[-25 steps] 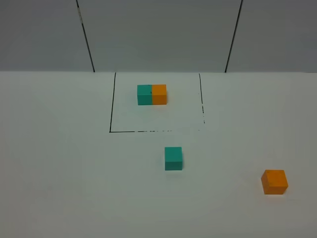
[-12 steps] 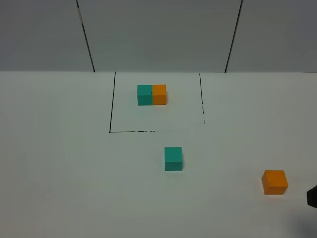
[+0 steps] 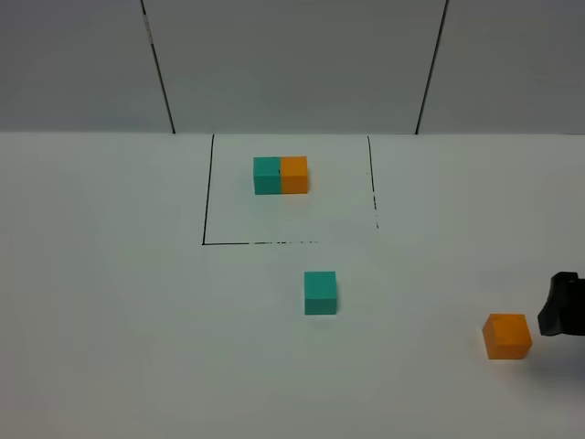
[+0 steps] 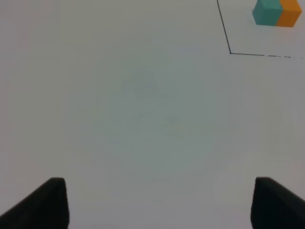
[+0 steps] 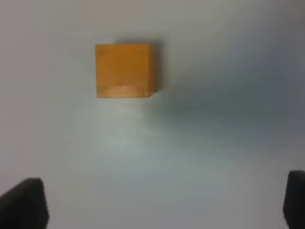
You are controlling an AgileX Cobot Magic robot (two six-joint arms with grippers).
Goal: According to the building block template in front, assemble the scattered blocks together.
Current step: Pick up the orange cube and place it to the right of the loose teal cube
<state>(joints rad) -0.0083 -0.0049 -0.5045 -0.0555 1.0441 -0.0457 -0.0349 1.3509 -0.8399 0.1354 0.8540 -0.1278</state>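
right gripper (image 5: 160, 203) hung just beside orange cube (image 3: 507, 336), jaws spread wide, holding nothing. cube sat well right of teal cube (image 3: 320, 293). advice: centre over it and square fingers to flat faces before descending.

The left gripper (image 4: 159, 205) and right gripper (image 5: 157, 202) have plain matte-black, wedge-shaped fingers (image 4: 45, 205)

The jaws of the left gripper (image 4: 159, 205) are seen as two dark tips spread wide apart over the white bench (image 4: 143, 109). Well ahead of them, a thin black line (image 4: 224, 28) is drawn on the bench and turns a corner. The building block template (image 4: 277, 12) is set inside that corner, teal cube joined to orange cube.
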